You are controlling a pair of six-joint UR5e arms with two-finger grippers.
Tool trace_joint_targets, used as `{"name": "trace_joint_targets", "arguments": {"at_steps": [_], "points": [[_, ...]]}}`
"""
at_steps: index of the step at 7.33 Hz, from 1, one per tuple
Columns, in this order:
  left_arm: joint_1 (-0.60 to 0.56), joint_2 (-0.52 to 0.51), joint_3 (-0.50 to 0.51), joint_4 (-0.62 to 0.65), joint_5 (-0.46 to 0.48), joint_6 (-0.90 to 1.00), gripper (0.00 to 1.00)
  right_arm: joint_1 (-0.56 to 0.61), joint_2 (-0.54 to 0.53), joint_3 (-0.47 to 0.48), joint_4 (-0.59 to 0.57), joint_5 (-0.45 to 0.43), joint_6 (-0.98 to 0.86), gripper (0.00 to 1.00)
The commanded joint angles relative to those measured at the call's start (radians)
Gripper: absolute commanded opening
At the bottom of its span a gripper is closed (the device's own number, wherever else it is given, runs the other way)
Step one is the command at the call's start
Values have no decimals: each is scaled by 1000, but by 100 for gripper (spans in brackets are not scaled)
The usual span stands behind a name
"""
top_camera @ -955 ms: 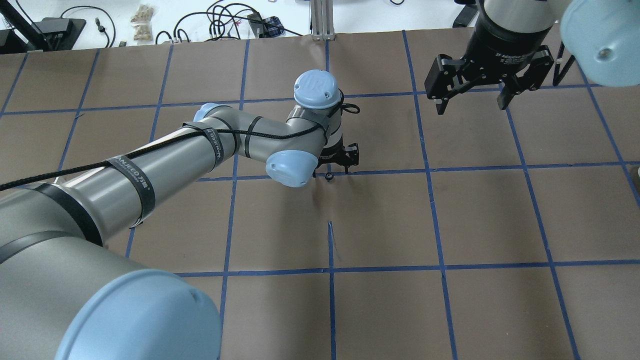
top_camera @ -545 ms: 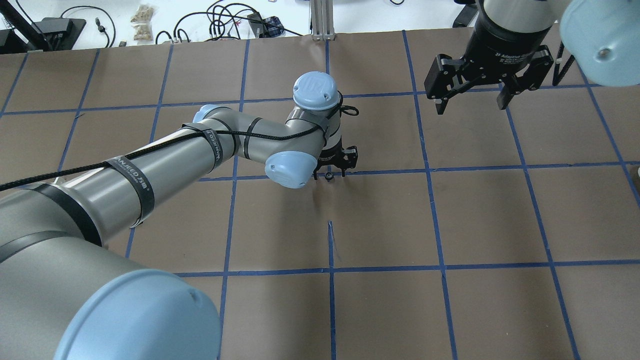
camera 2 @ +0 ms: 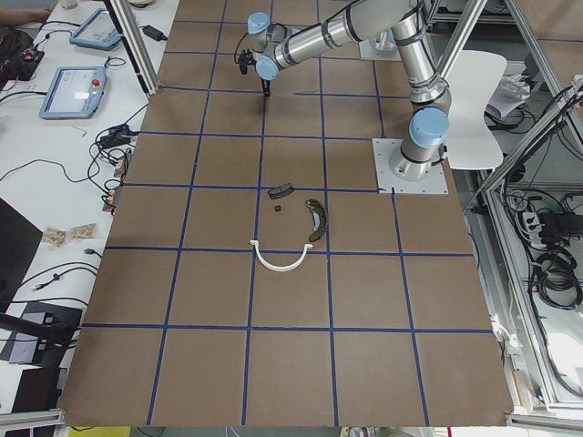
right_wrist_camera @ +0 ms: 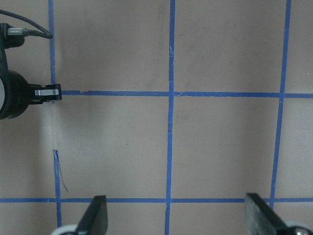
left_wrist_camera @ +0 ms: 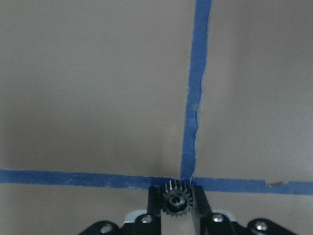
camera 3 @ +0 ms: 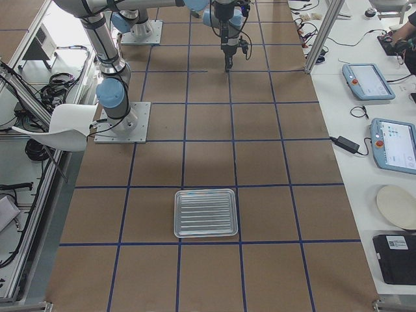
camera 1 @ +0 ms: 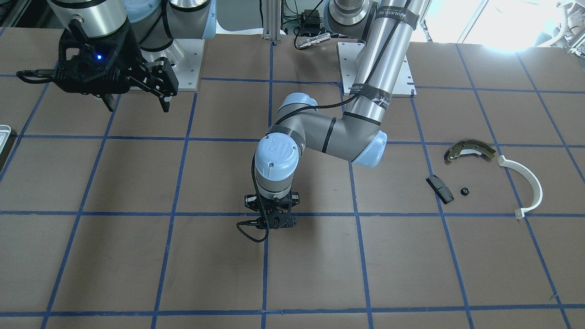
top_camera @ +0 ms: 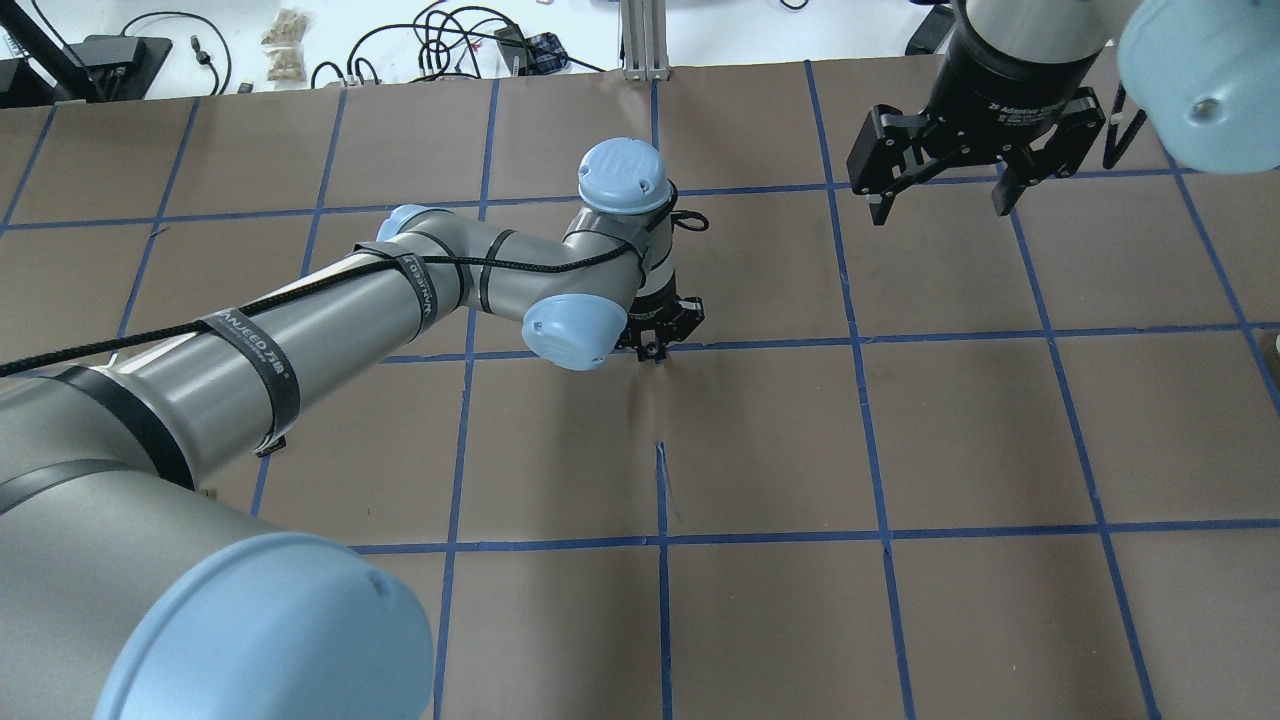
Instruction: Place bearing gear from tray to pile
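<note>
My left gripper [top_camera: 656, 346] is shut on the bearing gear [left_wrist_camera: 176, 200], a small dark toothed wheel, low over a blue tape crossing at mid-table; it also shows in the front view [camera 1: 273, 223]. My right gripper [top_camera: 940, 205] is open and empty, high at the far right. The tray [camera 3: 205, 212] lies far to the right; only its corner [camera 1: 3, 135] shows in the front view. The pile holds an olive brake shoe [camera 1: 468, 148], a white half-ring [camera 1: 530, 183] and a black pad [camera 1: 439, 188], well off to my left.
A small black round part [camera 1: 465, 191] lies beside the black pad. Brown paper with a blue tape grid [top_camera: 860, 340] covers the table. Cables and clutter [top_camera: 440, 40] lie beyond the far edge. Operator tablets [camera 3: 369, 81] sit on the side bench.
My left gripper's fingers have closed in on the gear, and the left wrist has shifted slightly left. The right gripper has stayed nearly still.
</note>
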Motion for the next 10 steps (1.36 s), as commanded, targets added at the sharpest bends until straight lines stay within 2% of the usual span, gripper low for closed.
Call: {"name": "trace_joint_targets", "arguments": {"at_steps": [1, 3, 4, 5, 6, 8, 9, 10], "points": [[101, 76, 51, -165, -1, 96, 19, 0, -1, 0, -2, 2, 1, 100], [304, 210, 50, -319, 34, 400, 19, 0, 0, 0, -5, 0, 1, 100], [427, 255, 49, -387, 40, 618, 19, 0, 0, 0, -8, 0, -1, 100], [524, 294, 36, -428, 61, 778, 13, 0, 0, 0, -10, 0, -1, 100], [593, 315, 20, -432, 112, 887, 11, 0, 0, 0, -11, 0, -1, 100], [807, 314, -51, -369, 135, 1143, 8, 0, 0, 0, -11, 0, -1, 100], [893, 287, -80, -281, 131, 1258, 8, 0, 0, 2, -11, 0, -1, 100], [931, 267, -124, -192, 134, 1342, 8, 0, 0, 2, -11, 2, -1, 100]]}}
